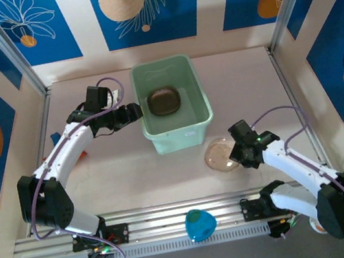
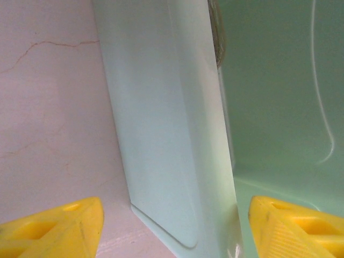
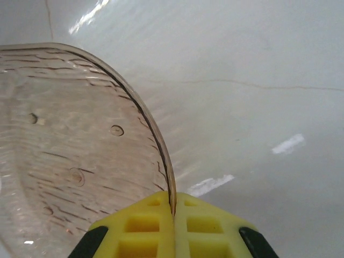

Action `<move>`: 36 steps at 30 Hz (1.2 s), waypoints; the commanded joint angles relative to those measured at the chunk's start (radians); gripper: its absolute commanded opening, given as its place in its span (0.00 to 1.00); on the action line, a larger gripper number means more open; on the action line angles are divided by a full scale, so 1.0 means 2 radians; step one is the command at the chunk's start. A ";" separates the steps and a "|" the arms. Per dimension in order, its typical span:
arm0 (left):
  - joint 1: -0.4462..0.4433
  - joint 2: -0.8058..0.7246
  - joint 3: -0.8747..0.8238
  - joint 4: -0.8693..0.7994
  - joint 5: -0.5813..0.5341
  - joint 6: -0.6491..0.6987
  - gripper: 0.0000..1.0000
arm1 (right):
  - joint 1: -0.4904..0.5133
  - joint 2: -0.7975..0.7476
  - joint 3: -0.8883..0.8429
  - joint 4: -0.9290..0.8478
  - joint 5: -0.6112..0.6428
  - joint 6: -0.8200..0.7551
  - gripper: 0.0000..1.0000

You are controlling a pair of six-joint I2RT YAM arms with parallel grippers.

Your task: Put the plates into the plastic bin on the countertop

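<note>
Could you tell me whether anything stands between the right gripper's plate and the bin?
Nothing visible does: bare countertop separates the plate from the near wall of the plastic bin; the left gripper sits at its left wall.

Robot laboratory test cell. A left arm (image 1: 63, 146) and a right arm (image 1: 295, 165) are bolted to aluminium rails (image 1: 154, 223) at the near edge of a pale counter (image 1: 119, 170), enclosed by metal posts (image 1: 12, 53) and wall panels (image 1: 166, 12) printed with blue leaf patterns.
</note>
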 commanded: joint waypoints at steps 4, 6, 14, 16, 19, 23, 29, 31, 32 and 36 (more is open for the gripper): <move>0.003 -0.005 0.002 0.011 0.012 0.000 0.72 | -0.059 -0.041 0.049 -0.084 0.040 0.027 0.00; 0.003 -0.004 0.004 0.010 0.015 0.002 0.72 | -0.089 -0.047 0.070 -0.101 0.036 0.025 0.00; 0.002 0.001 0.020 0.000 0.029 0.024 0.72 | -0.166 -0.041 0.227 -0.130 0.050 0.003 0.00; 0.001 0.006 0.031 -0.012 0.033 0.035 0.71 | -0.174 -0.032 0.269 -0.128 0.053 0.010 0.00; 0.002 0.020 0.039 -0.020 0.040 0.041 0.72 | -0.166 -0.010 0.322 -0.083 0.047 0.020 0.00; 0.002 0.022 0.035 0.004 0.052 0.033 0.71 | -0.097 0.064 0.412 -0.023 0.059 0.027 0.00; 0.009 0.003 0.061 0.013 0.020 0.046 0.72 | 0.025 0.223 0.573 -0.012 0.103 0.034 0.00; 0.017 0.000 0.070 0.008 0.015 0.049 0.72 | 0.049 0.263 0.604 -0.012 0.113 0.058 0.00; 0.021 -0.002 0.074 0.004 0.014 0.051 0.72 | 0.057 0.284 0.623 -0.021 0.113 0.080 0.00; 0.033 -0.011 0.075 -0.002 0.016 0.052 0.71 | 0.084 0.360 0.690 -0.079 0.126 0.168 0.00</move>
